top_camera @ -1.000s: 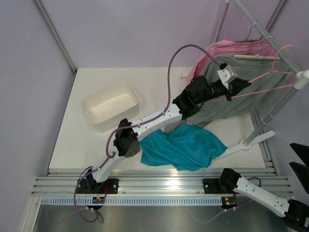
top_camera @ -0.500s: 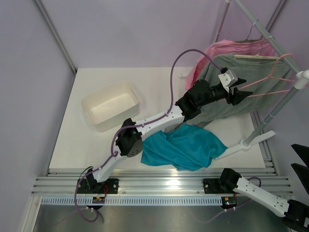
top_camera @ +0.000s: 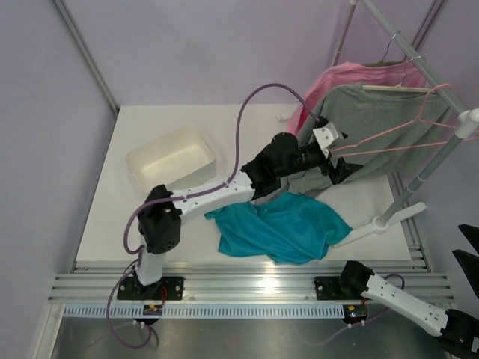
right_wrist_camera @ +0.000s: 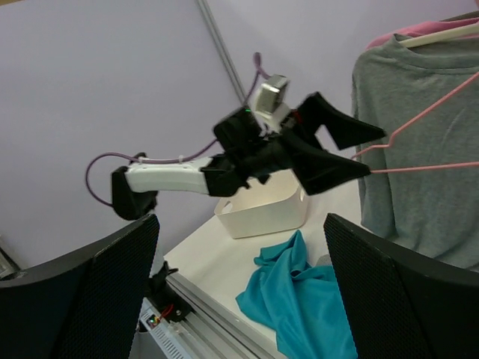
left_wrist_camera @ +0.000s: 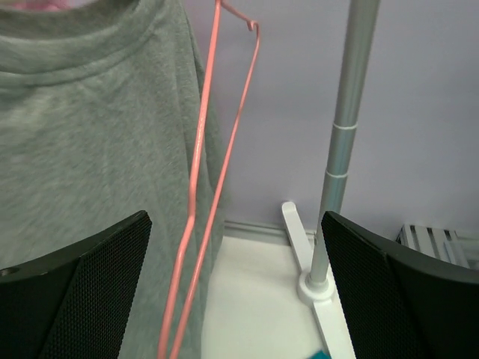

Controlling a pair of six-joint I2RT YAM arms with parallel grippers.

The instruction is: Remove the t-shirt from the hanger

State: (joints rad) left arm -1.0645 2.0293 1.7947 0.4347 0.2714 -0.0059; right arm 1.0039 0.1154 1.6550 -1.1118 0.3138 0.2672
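The left arm has drawn back toward the lower left of the overhead frame, its elbow swinging out leftward over the worktop. The left end effector has slid away from the clothes rail and dropped lower. A second ago its fingers were pinched on the pink hanger; they are now spread wide, with the wire running between them. The hanger's hook has settled lower against the rail. The purple cable has shifted left, and more of the teal t-shirt's left edge lies uncovered.
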